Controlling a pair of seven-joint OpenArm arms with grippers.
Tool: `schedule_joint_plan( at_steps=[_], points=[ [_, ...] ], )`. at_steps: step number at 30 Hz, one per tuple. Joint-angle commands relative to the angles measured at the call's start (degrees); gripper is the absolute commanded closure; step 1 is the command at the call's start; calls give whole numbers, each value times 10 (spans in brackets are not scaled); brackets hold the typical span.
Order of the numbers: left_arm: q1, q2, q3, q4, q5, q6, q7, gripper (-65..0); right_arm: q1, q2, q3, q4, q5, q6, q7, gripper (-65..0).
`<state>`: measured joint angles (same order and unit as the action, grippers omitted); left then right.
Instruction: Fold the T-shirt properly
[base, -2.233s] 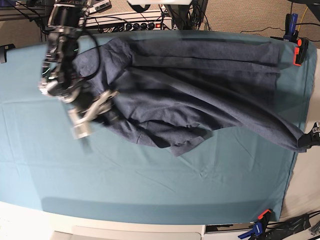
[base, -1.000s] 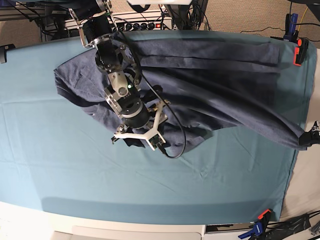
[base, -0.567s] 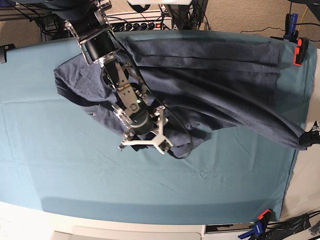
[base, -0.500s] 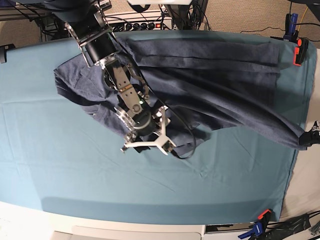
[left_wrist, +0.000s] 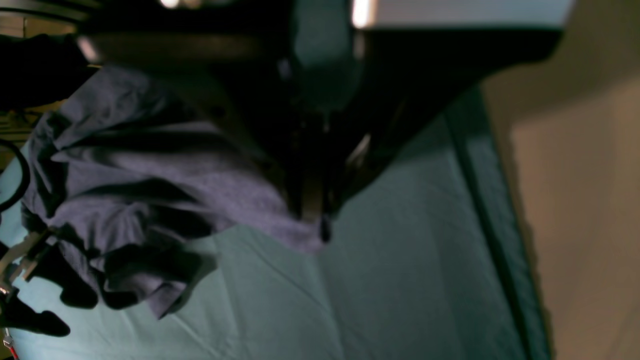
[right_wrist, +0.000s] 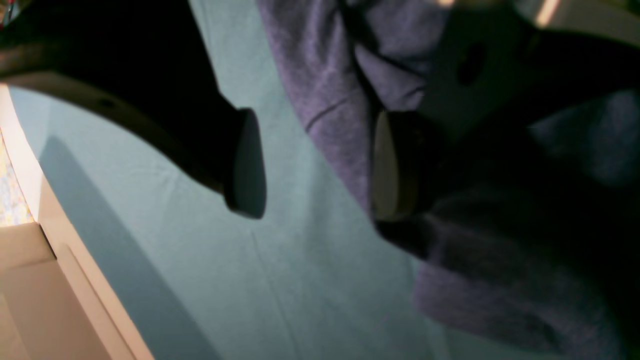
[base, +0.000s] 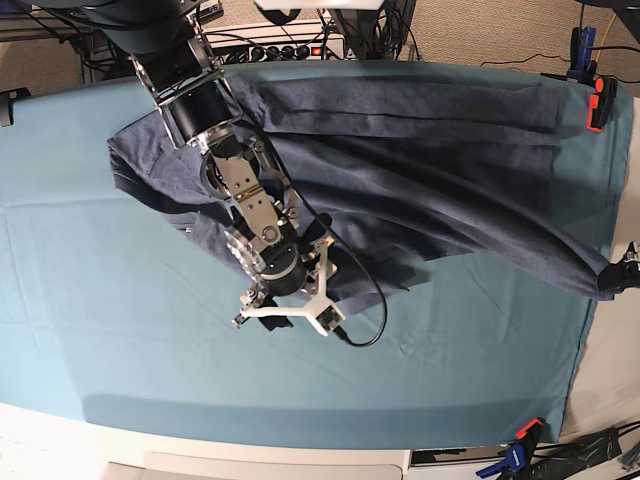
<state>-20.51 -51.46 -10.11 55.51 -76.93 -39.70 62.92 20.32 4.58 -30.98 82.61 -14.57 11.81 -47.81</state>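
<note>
Heathered blue-grey cotton, the T-shirt (left_wrist: 150, 190) lay rumpled on the teal table cloth (left_wrist: 410, 280) in my left wrist view, its corner clenched in my left gripper (left_wrist: 312, 210).

Right wrist: my right gripper (right_wrist: 312, 165) gaped, one pad (right_wrist: 387, 165) against the hem.

Base: the T-shirt (base: 420, 170) sprawled toward the far edge; smooth cloth (base: 120, 330) lay open nearer.

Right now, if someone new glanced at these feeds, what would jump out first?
The big blue-grey T-shirt sprawls crumpled across the far half of the teal table cloth, stretched toward the right edge. There the left hand is shut on its corner. The right hand hangs open over the shirt's near edge at centre-left.
</note>
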Motion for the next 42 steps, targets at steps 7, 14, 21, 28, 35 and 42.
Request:
schedule_joint_plan(
  at_steps=[7,14,21,28,35,42],
  points=[
    [-12,-19,-7,8,-10,-3,-15,0,19,-6,3,-21,10,-5,16,-352],
    [-12,-19,-7,8,-10,-3,-19,0,20,-14,3,-47,10,-5,27,-352],
    [-12,-18,-7,8,-10,-3,-19,0,20,-14,3,-47,16,-5,35,-345],
    [-12,-18,-7,8,-10,-3,-19,0,21,-14,3,-47,-23,-5,49,0],
    [-12,-19,-7,8,-10,-3,-19,0,21,4,3,-47,-81,-60,57,0],
    [-12,-19,-7,8,-10,-3,-21,0,21,36,40,-47,-87,-78,32,0]
  ],
)
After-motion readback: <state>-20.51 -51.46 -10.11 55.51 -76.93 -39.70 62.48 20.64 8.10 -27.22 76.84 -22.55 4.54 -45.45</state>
